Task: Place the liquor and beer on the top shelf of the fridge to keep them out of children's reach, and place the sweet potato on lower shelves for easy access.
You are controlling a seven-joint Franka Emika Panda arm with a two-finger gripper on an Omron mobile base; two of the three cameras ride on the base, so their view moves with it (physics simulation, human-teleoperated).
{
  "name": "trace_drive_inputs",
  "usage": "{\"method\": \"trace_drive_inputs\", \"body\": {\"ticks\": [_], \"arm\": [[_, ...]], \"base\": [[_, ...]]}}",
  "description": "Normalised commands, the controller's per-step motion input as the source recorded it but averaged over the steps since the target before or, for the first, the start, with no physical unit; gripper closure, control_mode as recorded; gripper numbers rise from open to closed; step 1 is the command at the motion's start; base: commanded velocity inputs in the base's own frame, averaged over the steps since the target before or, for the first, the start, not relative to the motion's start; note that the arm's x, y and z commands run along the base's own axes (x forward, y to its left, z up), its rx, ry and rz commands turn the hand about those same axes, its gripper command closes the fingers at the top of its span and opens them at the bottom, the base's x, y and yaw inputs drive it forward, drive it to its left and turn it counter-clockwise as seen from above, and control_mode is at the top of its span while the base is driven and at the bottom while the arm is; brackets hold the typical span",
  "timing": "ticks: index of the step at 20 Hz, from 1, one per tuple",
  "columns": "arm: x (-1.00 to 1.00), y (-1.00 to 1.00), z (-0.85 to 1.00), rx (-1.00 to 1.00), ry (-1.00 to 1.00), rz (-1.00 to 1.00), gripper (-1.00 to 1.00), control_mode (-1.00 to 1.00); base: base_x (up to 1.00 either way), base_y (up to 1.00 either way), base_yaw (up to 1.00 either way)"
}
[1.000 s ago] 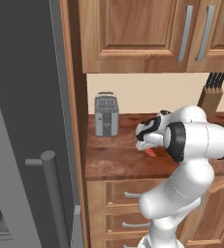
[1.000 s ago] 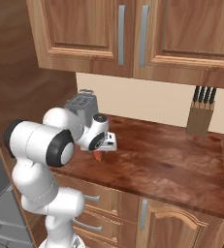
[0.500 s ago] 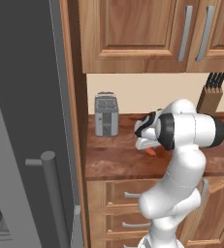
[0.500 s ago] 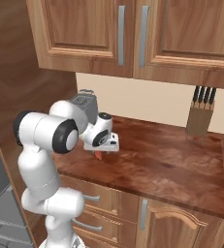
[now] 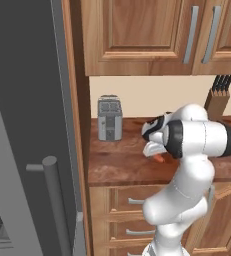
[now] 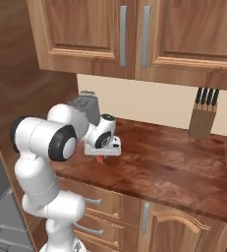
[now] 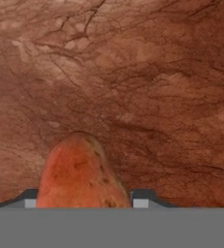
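Sweet potato (image 7: 79, 172): lying on the counter (image 7: 147, 87), tapered end pointing away from the hand.
Gripper (image 7: 84, 199): fingertips flanking the root; a firm clamp cannot be confirmed.
Axis: crossed by the jaws.

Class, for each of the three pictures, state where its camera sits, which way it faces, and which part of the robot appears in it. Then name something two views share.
Left base view: behind the arm, left; faces the counter and fridge; arm rises lower right.
Right base view: behind, right; faces the counter; arm lower left.
Hand view: on the hand, facing down at the sweet potato between the gripper tips.
Shared: toaster, knife block.
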Motion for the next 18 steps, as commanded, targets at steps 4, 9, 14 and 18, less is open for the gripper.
{"method": "trace_drive_inputs", "body": {"ticks": [4, 9, 14, 18], "arm": [[-0.86, -0.06, 0.05, 0.0, -0.15, 0.12, 1.0, -1.0], [-0.8, -0.35, 0.85, 0.0, -0.2, 0.07, 1.0, -1.0], [-0.89, -0.22, 1.0, 0.0, -0.15, 0.01, 1.0, -1.0], [-0.91, 0.0, 1.0, -0.02, -0.22, 0.01, 1.0, -1.0]], "base": [[0.0, 0.0, 0.0], [0.0, 0.0, 0.0], [0.0, 0.0, 0.0], [0.0, 0.0, 0.0]]}}
